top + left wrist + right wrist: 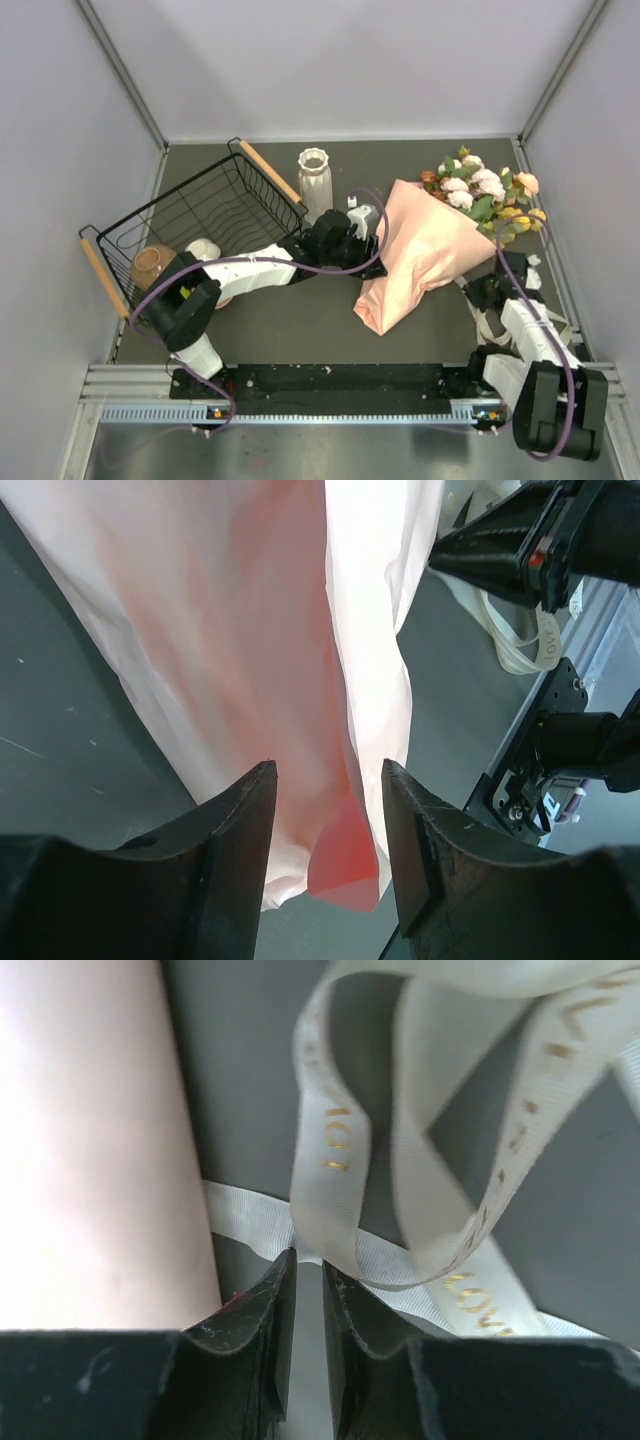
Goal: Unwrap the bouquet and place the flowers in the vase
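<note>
Only R wrist shows my R gripper (308,1258) near-shut, ribbon just past its tips. L gripper (328,768) half apart, wrap (250,630) between, grip unclear. Vase (314,180) at its 11.

On my feed the dark grey table (300,320) carries a black wire basket (240,205) with wooden handles at the left. A white ribbed ceramic vase (314,180) stands upright just beside it. A salmon-pink paper-wrapped bouquet (425,245) lies on its side centre-right, and a cream ribbon (488,322) trails at front right.
</note>
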You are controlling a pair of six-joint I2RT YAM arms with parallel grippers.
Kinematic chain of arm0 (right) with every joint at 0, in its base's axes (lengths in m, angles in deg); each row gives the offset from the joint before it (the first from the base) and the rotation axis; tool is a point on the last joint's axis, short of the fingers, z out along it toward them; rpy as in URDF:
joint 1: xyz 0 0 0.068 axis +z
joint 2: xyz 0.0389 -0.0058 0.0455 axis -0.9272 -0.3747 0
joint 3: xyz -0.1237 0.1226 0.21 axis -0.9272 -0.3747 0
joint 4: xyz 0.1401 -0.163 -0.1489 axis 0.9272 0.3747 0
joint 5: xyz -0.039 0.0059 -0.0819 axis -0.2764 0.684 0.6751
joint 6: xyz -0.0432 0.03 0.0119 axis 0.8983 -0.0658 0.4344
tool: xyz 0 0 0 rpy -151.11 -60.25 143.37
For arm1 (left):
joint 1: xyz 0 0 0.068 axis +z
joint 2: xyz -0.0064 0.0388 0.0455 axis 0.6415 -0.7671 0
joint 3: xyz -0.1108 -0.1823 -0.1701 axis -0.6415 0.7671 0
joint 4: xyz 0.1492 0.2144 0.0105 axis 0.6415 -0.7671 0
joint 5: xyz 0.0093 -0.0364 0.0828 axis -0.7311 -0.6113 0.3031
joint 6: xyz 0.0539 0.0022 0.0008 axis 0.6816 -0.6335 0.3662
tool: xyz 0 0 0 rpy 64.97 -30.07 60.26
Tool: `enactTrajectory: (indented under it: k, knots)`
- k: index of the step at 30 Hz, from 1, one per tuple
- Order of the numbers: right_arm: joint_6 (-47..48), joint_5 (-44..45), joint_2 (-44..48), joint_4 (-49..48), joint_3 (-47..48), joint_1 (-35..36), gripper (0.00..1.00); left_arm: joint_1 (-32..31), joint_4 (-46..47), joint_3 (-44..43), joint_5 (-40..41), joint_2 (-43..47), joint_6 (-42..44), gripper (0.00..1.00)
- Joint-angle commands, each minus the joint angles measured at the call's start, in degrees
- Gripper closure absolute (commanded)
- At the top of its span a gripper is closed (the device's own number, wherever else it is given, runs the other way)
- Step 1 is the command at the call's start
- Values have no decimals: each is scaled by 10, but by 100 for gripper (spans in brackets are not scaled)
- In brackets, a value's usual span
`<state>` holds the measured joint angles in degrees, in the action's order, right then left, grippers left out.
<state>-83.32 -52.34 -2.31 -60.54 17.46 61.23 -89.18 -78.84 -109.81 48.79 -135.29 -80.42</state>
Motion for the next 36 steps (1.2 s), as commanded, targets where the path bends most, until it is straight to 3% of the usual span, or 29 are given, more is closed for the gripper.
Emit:
enactTrajectory:
  k: [1, 4, 9, 12, 14, 16, 19, 23, 29, 32, 36]
  knots:
    - [10, 56, -6, 27, -7, -109, 82, -1, 22, 0, -7, -4, 8, 48]
    - [37, 54, -18, 27, 7, -198, 82, -1, 21, -3, -12, -7, 10, 48]
    - [94, 77, 3, 51, 62, -250, 80, -1, 22, -14, -45, -20, 14, 42]
    - [114, 64, 53, 85, 91, -250, 72, -2, 37, -17, -69, -28, 8, 40]
    - [120, 50, 122, 106, 114, -247, 57, -4, 48, -21, -93, -31, -4, 40]
    - [131, 55, 147, 153, 146, -227, 46, -10, 66, -23, -105, -27, -11, 41]
    - [147, 66, 140, 183, 205, -172, 43, -34, 64, -39, -111, -25, -5, 40]
    - [160, 31, 162, 244, 311, -160, 42, -71, 59, -67, -124, -40, -8, 33]
    - [186, -37, 151, 277, 442, -111, 42, -135, 102, -93, -148, -100, -41, 33]
    - [204, -95, 141, 272, 468, -87, 42, -170, 111, -100, -155, -113, -44, 30]
    - [214, -157, 132, 258, 446, -47, 41, -198, 53, -113, -137, -92, 0, 24]
